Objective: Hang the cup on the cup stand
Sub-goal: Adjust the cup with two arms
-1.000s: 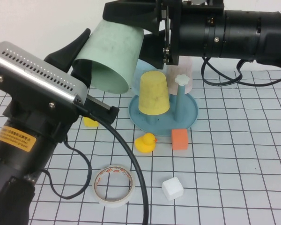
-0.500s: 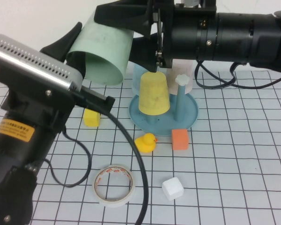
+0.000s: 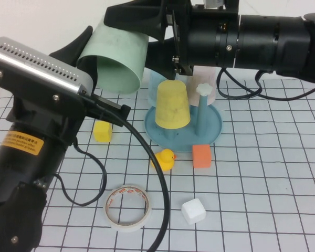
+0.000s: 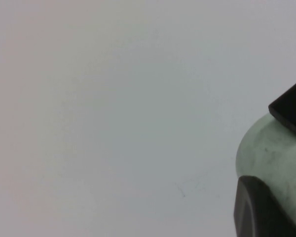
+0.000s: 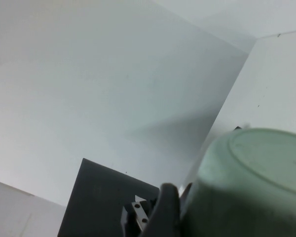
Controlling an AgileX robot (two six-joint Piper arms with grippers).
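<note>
The left hand [image 3: 92,58] is clamped on the rim of the pale sage-green tapered plastic cup [image 3: 117,60], holding it tilted in the air, mouth facing down and toward the camera, above and left of the round teal-blue cup stand [image 3: 212,126]. The right hand [image 3: 147,26] has its fingers spread wide around the cup's closed end. An upturned yellow cup [image 3: 172,105] sits on one stand peg beside a white flower-tipped peg [image 3: 203,90]. On the gridded counter [image 3: 262,178] lie a yellow rubber duck [image 3: 165,158], orange block [image 3: 201,156], white cube [image 3: 193,211] and tape roll [image 3: 127,206].
</note>
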